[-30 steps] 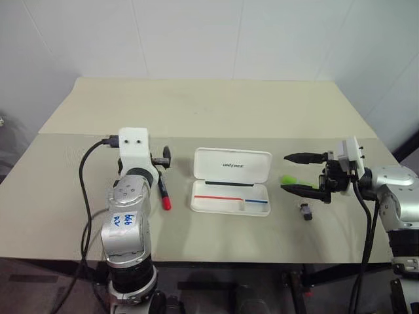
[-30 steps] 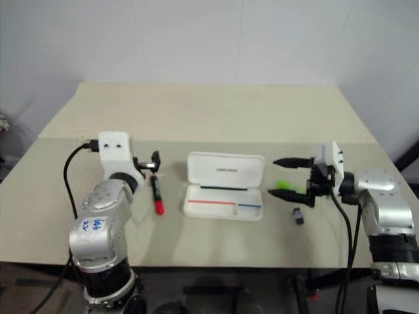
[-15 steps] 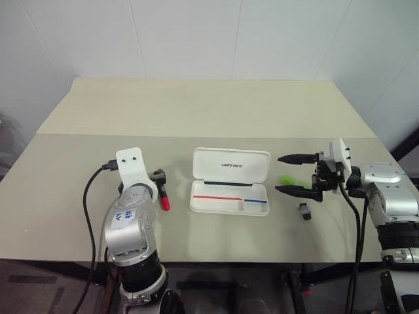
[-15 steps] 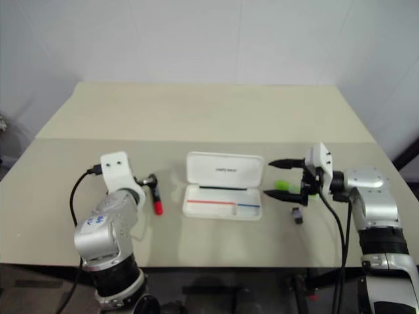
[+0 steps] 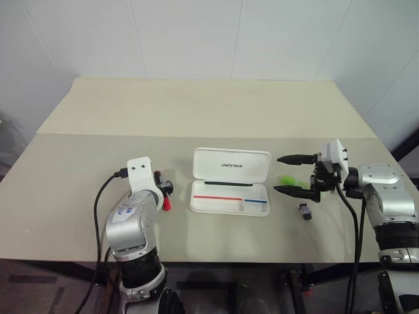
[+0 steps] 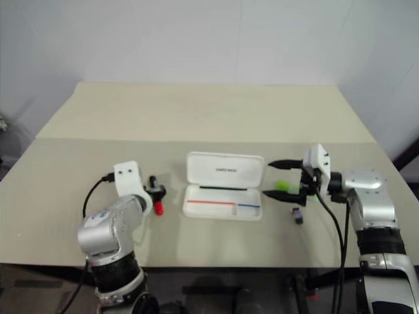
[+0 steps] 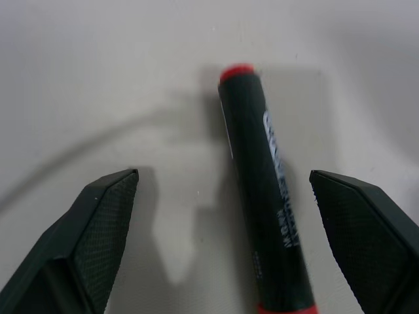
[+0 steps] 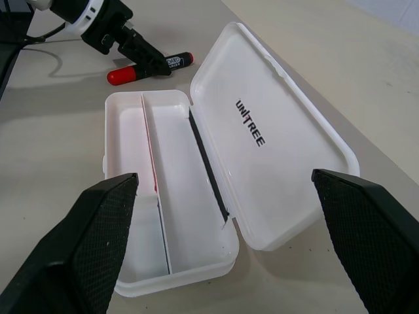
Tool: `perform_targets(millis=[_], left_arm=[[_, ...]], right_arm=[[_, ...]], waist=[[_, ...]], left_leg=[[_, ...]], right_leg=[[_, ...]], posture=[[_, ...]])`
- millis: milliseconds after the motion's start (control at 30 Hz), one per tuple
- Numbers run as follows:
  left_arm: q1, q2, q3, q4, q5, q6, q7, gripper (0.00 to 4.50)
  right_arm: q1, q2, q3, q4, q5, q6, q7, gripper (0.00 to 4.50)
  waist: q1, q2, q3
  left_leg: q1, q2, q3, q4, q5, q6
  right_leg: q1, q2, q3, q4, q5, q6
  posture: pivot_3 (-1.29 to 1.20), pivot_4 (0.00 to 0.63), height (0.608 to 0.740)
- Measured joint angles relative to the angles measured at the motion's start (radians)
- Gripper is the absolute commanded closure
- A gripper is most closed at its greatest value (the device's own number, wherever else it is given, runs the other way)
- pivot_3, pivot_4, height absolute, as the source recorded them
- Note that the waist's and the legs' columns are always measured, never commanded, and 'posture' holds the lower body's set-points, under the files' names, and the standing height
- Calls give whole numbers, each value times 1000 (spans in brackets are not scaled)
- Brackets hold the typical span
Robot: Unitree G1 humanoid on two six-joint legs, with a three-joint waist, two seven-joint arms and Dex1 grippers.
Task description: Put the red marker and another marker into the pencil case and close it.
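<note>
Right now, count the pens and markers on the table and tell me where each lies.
2. The red marker lies left of the open pencil case, between the open left gripper fingers. The lime-green highlighter lies right of the case, by the right gripper.

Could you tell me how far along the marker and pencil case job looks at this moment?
Nothing is packed yet. The pencil case lies open on the table, its tray holding no marker. In hand: the open left pincer straddles the red marker without gripping it. The open right pincer hovers near the green marker, which lies on the table. Left to do: grasp both, place them inside, shut the lid.
</note>
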State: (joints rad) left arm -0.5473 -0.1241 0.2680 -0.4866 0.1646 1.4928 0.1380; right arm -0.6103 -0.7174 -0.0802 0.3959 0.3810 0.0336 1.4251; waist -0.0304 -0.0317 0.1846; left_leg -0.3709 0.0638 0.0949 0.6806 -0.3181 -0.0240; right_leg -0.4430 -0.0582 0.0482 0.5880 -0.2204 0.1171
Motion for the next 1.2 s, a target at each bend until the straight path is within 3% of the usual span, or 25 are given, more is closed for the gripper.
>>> perform_targets(millis=[367,467,733,800,1000,1100,1200], left_arm=[[-32,222,-174,98,-41,40,-78,53],[-46,238,-181,125,-51,33,-97,646],[-64,221,-167,185,-68,-24,-106,3429],[-64,220,-162,187,-68,-31,-103,3944],[-63,233,-134,187,-72,-39,-105,3944],[-64,286,-129,186,-80,-46,-124,3944],[-78,405,-142,177,-98,-88,-183,3944]], right_arm=[[0,23,0,1,-6,-16,-25,0],[0,30,0,1,-7,-25,-33,0],[0,37,0,1,-8,-34,-53,0],[0,37,0,1,-8,-35,-55,0],[0,37,-2,1,-6,-34,-58,0],[0,37,-3,1,-2,-30,-58,0],[0,37,-6,-2,17,-9,-52,0]], waist=[[1,0,0],[2,0,0],[-2,0,0],[-4,0,0],[-4,0,0],[-3,0,0],[-3,0,0]], left_leg=[[1,0,0,0,1,-1],[1,0,0,0,1,-1],[2,0,0,0,2,-2],[2,0,-1,0,2,-2],[1,0,-1,0,2,-2],[1,0,-1,-1,2,-2],[1,0,-1,-1,2,-2]], right_leg=[[0,0,0,2,0,0],[0,0,0,2,0,0],[1,0,0,3,1,-1],[1,0,0,3,1,-1],[0,0,0,2,1,-1],[0,0,-1,1,1,-1],[0,0,-1,1,1,-1]], posture=[[0,150,740],[0,150,740],[0,150,740],[0,150,740],[0,150,740],[0,150,740],[0,150,740]])
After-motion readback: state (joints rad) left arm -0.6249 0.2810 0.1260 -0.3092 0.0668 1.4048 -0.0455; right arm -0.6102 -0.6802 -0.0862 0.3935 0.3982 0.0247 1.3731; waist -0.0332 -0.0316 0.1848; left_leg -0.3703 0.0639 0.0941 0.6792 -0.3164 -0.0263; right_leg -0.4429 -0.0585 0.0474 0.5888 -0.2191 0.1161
